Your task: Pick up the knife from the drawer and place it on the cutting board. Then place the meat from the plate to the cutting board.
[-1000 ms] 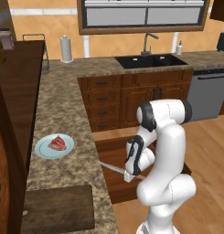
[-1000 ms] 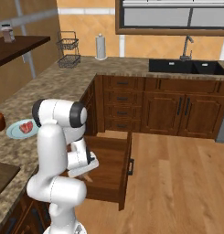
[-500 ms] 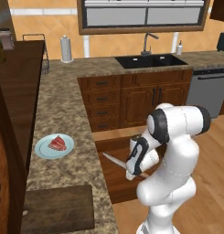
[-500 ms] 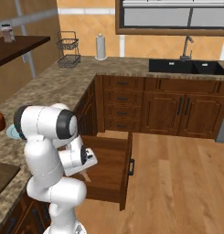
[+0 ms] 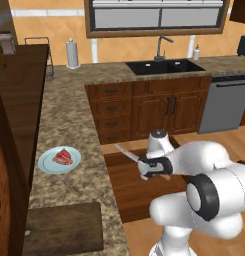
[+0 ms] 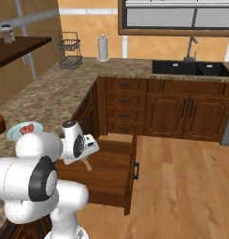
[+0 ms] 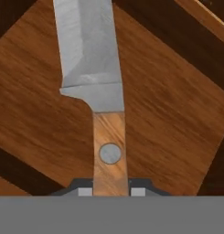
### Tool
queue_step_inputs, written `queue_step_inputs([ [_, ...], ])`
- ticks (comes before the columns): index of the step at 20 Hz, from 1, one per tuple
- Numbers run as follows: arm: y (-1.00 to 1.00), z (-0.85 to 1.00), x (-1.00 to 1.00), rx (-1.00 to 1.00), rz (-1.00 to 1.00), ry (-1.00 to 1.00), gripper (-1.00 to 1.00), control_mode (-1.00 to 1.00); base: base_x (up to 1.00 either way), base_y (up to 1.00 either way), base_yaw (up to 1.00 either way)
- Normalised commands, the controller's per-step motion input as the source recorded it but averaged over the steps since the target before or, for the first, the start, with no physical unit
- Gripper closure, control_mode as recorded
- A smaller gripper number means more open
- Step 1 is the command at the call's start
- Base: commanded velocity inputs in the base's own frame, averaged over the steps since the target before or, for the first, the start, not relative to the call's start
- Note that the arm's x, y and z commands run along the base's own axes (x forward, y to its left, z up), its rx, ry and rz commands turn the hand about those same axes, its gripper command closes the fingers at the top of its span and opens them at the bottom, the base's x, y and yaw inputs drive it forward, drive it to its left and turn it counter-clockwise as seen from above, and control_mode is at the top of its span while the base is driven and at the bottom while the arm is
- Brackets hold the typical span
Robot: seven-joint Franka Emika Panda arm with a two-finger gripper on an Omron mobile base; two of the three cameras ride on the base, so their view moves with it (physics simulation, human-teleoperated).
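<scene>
My gripper [image 5: 145,165] is shut on the brown wooden handle of the knife [image 5: 126,153], holding it above the open drawer [image 5: 136,192]. The silver blade points left toward the counter. In the hand view the knife [image 7: 93,68] runs straight up from between the fingertips [image 7: 85,191], with the drawer's reddish wood bottom [image 7: 177,114] behind it. From the right base view the gripper [image 6: 86,154] hangs over the drawer [image 6: 109,175]. The red meat [image 5: 63,156] lies on the pale blue plate [image 5: 46,165]. The dark cutting board [image 5: 64,229] lies nearer on the counter.
The granite counter [image 5: 69,120] runs along the left, under a dark wooden shelf [image 5: 16,100]. Stacked narrow drawers [image 5: 111,115], a sink [image 5: 164,66] and a dishwasher [image 5: 225,105] stand at the back. A paper towel roll [image 5: 71,54] and a wire basket [image 6: 69,56] sit on the far counter.
The arm has swung and lifted the knife higher above the drawer, the blade still pointing toward the counter. The meat and plate have not moved.
</scene>
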Motion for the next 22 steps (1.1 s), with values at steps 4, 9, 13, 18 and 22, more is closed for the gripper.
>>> queue_step_inputs([
  [4,-0.11,1.0,-0.3,0.0,-0.07,-0.25,1.0,-1.0,0.0,0.0,0.0],
  [9,-0.1,1.0,-0.98,0.0,-0.02,-0.24,1.0,-1.0,0.0,0.0,0.0],
  [13,-0.22,1.0,-1.0,0.04,0.0,-0.04,1.0,-1.0,0.0,0.0,0.0],
  [18,-0.23,0.64,-0.71,0.1,0.01,-0.04,1.0,-1.0,0.0,0.0,0.0],
  [22,-0.03,0.07,-0.03,0.01,0.0,0.0,1.0,-1.0,0.0,0.0,0.0],
])
